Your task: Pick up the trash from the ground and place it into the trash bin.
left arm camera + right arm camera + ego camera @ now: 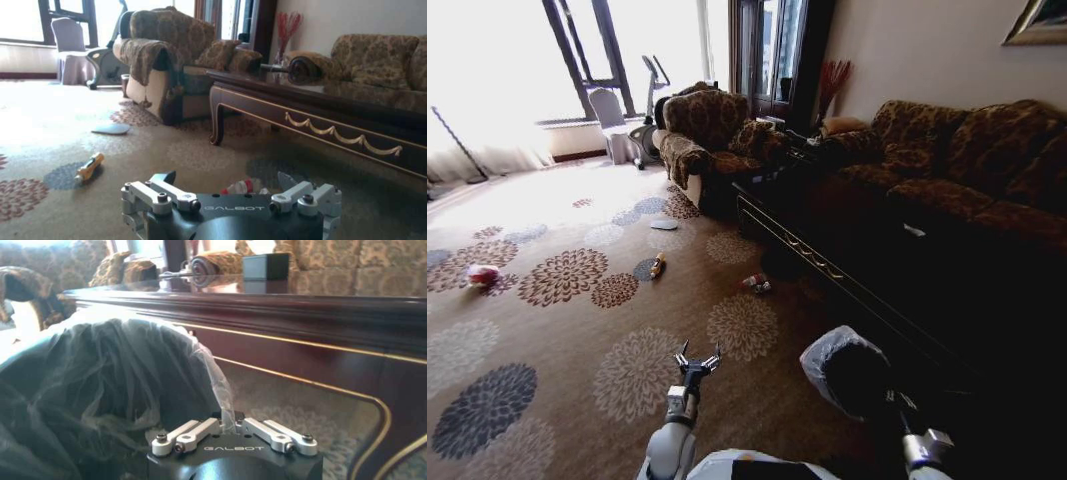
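Note:
My left gripper [697, 360] hangs open well above the carpet, with nothing between its fingers. In the left wrist view a small red-and-white piece of trash [241, 186] lies on the carpet beyond the open left gripper [227, 180]; the head view shows that piece [756, 284] ahead, near the table. An orange-yellow bottle [658, 265] [89, 167] lies further left, and a pink-white wad [482, 275] sits at the far left. The trash bin [847, 370] [100, 390], black with a translucent liner, is at my right. My right gripper [229, 417] [889, 398] is shut on its rim and liner.
A long dark coffee table [827, 250] [320, 115] runs along the right, with a sofa [967, 150] behind it. An armchair [707, 130] stands ahead. A pale-blue slipper [664, 225] [111, 129] lies on the patterned carpet [577, 330], which stretches open to the left.

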